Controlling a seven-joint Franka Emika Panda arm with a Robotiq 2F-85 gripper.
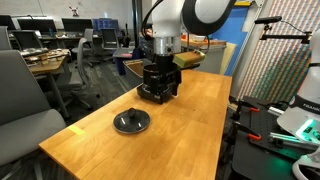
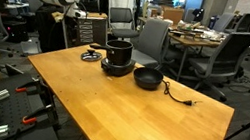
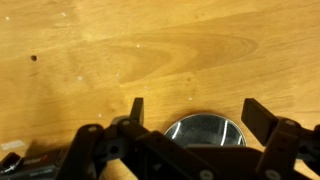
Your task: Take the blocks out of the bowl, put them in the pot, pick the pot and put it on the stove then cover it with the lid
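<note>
Wrist view, closest in: how does the claw [image 3: 195,112] stand?

Spread wide, its black fingers [image 3: 137,112] gripping nothing. Low between them shows the flat round dark-grey shiny lid [image 3: 205,131], lying on the pale wooden tabletop [image 3: 150,50], its near edge hidden behind the claw's body.

And from outside?

In an exterior view the lid [image 1: 131,122] lies flat, knob up, on its own in the nearer part of the tabletop. Farther back the white robot arm [image 1: 190,15] reaches down above the black things there.

Which are?

In an exterior view, the black cylindrical pot [image 2: 118,51] stands upright and uncovered on the low round black stove disc [image 2: 117,70]. Just beside it sits the small dark round bowl [image 2: 147,79], with a black cable [image 2: 177,93] trailing past it. Beyond the tabletop stand grey office chairs [image 2: 150,39].

The blocks?

Cannot tell; both insides are too dark.
</note>
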